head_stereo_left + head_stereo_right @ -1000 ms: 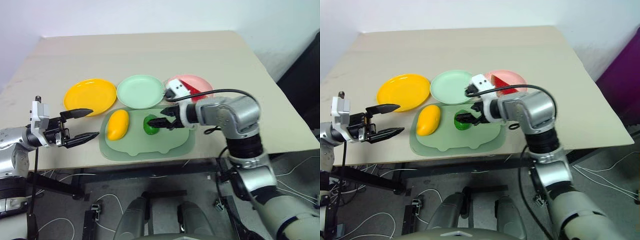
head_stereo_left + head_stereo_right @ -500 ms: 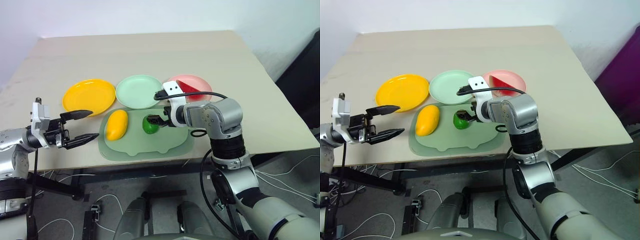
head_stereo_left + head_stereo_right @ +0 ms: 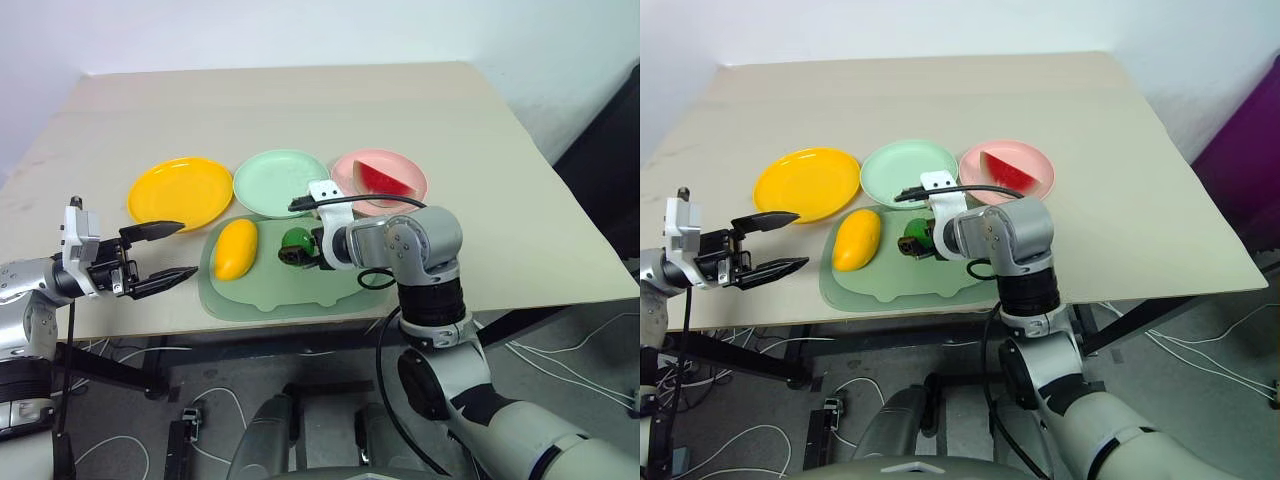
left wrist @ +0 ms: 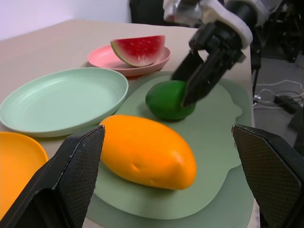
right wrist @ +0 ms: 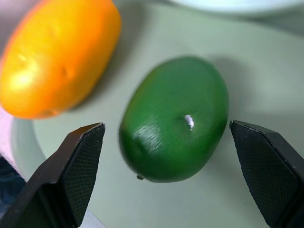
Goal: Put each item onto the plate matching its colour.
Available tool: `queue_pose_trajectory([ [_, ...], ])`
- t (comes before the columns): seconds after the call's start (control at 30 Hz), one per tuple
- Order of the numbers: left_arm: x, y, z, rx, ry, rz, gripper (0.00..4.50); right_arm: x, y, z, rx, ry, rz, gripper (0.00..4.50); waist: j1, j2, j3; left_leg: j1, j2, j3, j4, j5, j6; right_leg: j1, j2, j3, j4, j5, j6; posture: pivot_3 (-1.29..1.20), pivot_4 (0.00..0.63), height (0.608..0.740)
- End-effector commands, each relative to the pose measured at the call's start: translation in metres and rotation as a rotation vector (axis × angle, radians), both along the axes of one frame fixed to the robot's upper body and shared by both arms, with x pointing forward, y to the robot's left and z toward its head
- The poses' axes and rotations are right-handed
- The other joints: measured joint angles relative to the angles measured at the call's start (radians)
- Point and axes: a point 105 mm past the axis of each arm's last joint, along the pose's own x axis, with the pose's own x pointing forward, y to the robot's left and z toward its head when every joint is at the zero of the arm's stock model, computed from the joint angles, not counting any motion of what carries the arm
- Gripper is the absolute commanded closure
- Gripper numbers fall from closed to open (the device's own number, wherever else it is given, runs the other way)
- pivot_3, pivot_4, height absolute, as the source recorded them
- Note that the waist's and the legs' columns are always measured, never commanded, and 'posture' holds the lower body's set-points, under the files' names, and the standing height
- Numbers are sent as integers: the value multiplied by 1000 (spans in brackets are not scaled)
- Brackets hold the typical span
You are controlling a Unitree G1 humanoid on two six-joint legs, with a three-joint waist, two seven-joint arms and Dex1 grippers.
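1. Centre of the head view: the right gripper (image 3: 298,252) hangs over the dark green fruit (image 3: 295,243), fingers spread wide either side of it, nothing gripped.
2. The right wrist view shows both fingertips (image 5: 80,166) flanking the fruit with gaps to each side; it lies on the pale green mat (image 3: 290,292).
3. Just left of it on the mat lies the mango (image 3: 235,248), close to but apart from the fruit.
4. Above the mat, a row of plates: yellow-orange plate (image 3: 180,192) at left, mint green plate (image 3: 280,182) in the middle, both bare.
5. At right, the pink plate (image 3: 350,168) carries the watermelon wedge (image 3: 386,180).
6. Far left of the frame, the left gripper (image 3: 165,254) hovers at the table's (image 3: 500,180) edge, fingers parted and empty.
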Motion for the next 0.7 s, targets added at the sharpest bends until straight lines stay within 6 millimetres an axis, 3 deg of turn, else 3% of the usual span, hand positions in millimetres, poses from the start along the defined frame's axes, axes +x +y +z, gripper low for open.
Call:
queue_pose_trajectory([
  [0.03,-2,2,11,9,-57,5,0,6,2,2,-6,-45,-16,30,0,0,0,0,0,0,0,0,0,0,0,0,0,0,0,0,150,737],
  [0.43,-2,2,10,10,-59,9,0,15,8,-5,-26,-89,-33,30,-1,0,0,1,0,0,-7,3,-4,-3,0,0,0,1,0,0,150,737],
  [0.53,-2,2,10,10,-60,9,0,17,8,-8,-41,-106,-34,620,-1,0,0,1,0,0,-7,4,-4,-3,0,0,0,1,-1,0,150,737],
  [0.63,-2,2,9,10,-60,10,0,19,7,-7,-49,-122,-34,1502,-1,0,0,1,0,0,-7,4,-4,-3,0,0,0,1,-1,0,150,737],
  [0.7,-2,2,9,10,-60,10,0,20,5,-7,-54,-130,-34,1547,-1,0,0,1,0,0,-8,4,-4,-3,0,0,0,1,-1,0,150,737],
])
